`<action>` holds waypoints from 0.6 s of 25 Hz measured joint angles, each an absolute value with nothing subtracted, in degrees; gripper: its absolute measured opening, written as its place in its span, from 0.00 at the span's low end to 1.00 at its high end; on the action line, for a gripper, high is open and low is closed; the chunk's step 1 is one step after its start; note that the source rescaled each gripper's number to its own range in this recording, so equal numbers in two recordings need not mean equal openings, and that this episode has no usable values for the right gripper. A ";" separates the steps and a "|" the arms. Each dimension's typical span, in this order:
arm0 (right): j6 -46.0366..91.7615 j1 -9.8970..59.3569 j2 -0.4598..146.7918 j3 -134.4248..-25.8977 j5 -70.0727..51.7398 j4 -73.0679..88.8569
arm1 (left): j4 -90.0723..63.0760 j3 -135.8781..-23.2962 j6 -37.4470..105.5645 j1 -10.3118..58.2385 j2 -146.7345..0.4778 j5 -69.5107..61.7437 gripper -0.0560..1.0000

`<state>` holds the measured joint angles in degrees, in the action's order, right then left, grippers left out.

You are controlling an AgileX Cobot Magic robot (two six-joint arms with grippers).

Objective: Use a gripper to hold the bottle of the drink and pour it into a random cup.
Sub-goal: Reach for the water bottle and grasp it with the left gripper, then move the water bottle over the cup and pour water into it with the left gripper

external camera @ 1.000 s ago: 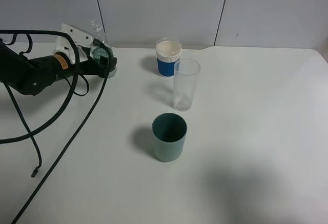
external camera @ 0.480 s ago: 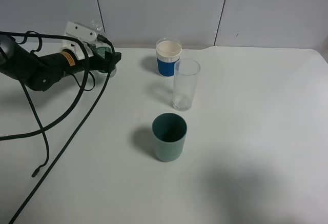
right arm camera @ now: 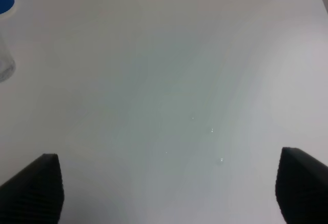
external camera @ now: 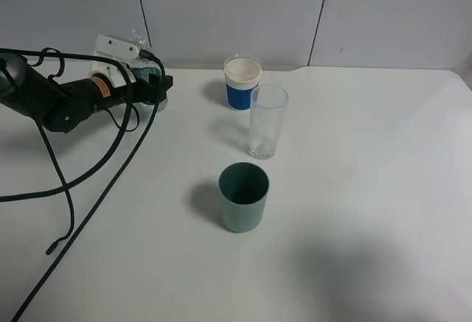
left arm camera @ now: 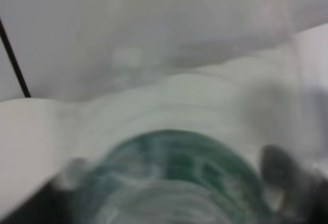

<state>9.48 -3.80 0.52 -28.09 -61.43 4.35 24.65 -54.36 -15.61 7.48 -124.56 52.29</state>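
From high up, the left end effector (external camera: 153, 88) straddles the bottle (external camera: 145, 73) at the back left of the counter (external camera: 369, 152), well apart from the clear cup (external camera: 266, 121). The left wrist view shows the bottle (left arm camera: 174, 172), green-labelled and blurred, between dark fingers (left arm camera: 279, 170); I cannot tell whether they clamp it. In the right wrist view, the right end effector (right arm camera: 164, 185) gapes wide above the counter.
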 joint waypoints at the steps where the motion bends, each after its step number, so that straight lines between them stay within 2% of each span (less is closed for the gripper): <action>1: 9.48 -3.80 0.52 -28.09 -61.43 4.35 | 24.66 -54.36 -16.13 7.48 -124.56 52.29 0.06; 10: 9.48 -3.80 0.52 -28.09 -61.43 4.35 | 27.17 -54.36 -19.27 7.48 -124.50 52.47 0.05; 15: 9.48 -3.80 0.52 -28.09 -61.43 4.35 | 27.55 -54.36 -19.72 7.72 -121.76 47.42 0.05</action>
<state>9.48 -3.80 0.52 -28.09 -61.43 4.35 27.55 -54.36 -19.72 7.72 -121.76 47.42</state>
